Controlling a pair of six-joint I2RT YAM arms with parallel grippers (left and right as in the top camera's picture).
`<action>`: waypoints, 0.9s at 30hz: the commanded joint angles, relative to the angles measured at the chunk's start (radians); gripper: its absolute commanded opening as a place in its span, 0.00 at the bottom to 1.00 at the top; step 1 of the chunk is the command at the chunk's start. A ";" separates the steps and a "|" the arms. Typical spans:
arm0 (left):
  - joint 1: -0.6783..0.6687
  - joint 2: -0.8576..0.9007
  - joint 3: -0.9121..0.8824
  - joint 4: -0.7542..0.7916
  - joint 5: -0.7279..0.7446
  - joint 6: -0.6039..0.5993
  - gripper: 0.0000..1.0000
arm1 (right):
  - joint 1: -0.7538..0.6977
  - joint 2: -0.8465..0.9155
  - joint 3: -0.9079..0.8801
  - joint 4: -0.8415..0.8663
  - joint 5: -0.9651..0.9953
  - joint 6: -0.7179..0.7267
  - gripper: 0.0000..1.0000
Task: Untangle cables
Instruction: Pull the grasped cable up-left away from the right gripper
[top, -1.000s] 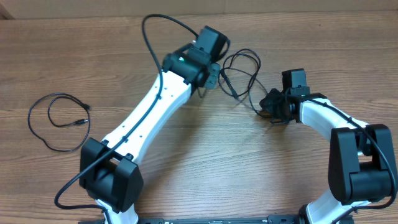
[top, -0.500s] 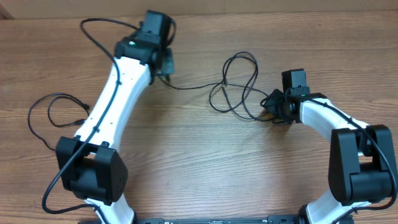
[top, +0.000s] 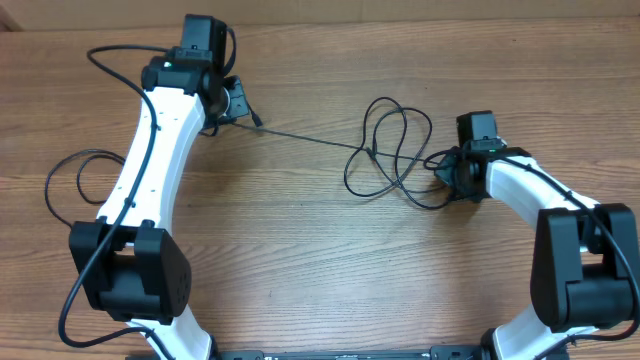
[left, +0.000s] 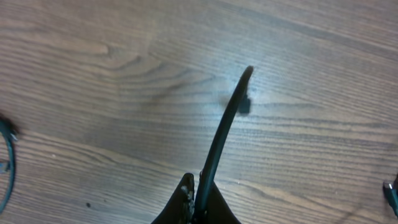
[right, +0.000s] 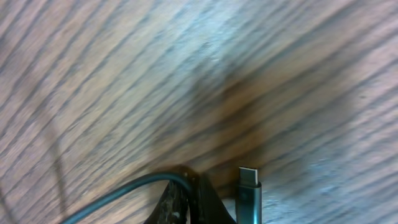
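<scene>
Gripping one black cable (top: 310, 137) near its two ends, the arms stood well apart over the wooden table (top: 300, 270). The left gripper (top: 238, 102) sat toward the far left of the table, its fingers (left: 177, 205) closed tight on the cable. In the left wrist view a short free end poked out past them. From that grip the cable ran in a straight line toward the middle of the table, where it fell into a few loose, overlapping loops (top: 390, 150) lying on the wood. The right gripper (top: 447, 170) was clamped on the cable just beside those loops, with a metal-tipped plug (right: 249, 186) showing next to its fingers. A second cable (top: 62, 180) lay curled near the left edge, partly hidden under the left arm (top: 160, 150) and well apart from the first.
</scene>
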 joint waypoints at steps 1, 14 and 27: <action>0.089 -0.029 -0.017 0.000 -0.090 0.000 0.04 | -0.100 0.017 -0.022 -0.043 0.141 0.041 0.04; 0.129 -0.029 -0.171 0.117 -0.017 -0.048 0.04 | -0.159 0.017 -0.022 -0.076 0.093 0.085 0.04; 0.058 -0.029 -0.285 0.217 0.051 -0.002 0.04 | -0.159 0.017 -0.022 -0.070 -0.031 0.063 0.48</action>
